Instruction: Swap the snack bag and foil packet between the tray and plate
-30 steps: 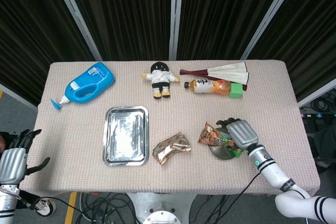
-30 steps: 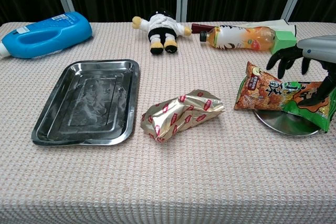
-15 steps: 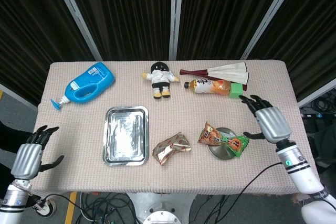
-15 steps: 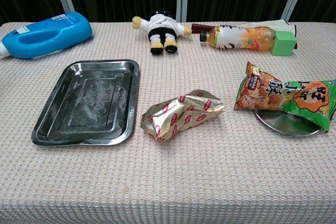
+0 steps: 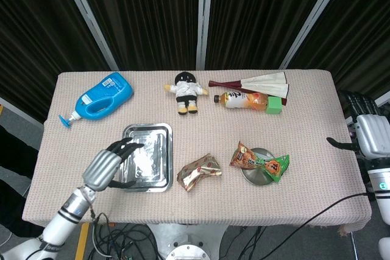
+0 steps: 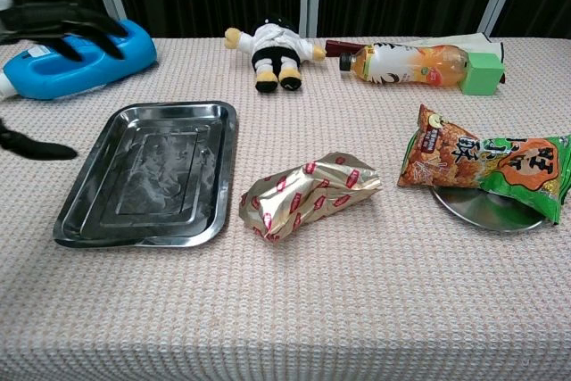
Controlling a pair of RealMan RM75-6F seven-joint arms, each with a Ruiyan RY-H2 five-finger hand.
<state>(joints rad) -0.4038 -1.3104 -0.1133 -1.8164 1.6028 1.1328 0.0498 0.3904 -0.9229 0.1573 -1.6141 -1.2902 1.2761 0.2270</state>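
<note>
Snack bag (image 5: 259, 161) lies on plate (image 5: 256, 176), right of tray (image 5: 146, 157). Foil packet (image 5: 198, 171) on counter between both; tray empty. Swap half done, by look. Left hand (image 5: 111, 165) spread, empty, over tray edge; right hand (image 5: 372, 135) empty, fingers apart, beyond counter edge.

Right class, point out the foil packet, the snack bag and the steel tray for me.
foil packet (image 6: 308, 194), chest view, middle of its crumpled gold body.
snack bag (image 6: 486, 162), chest view, centre of its printed front.
steel tray (image 5: 147, 130), head view, bare far rim.

Head view high, looking down, chest view low, nearer, both share table (image 5: 317, 120)
</note>
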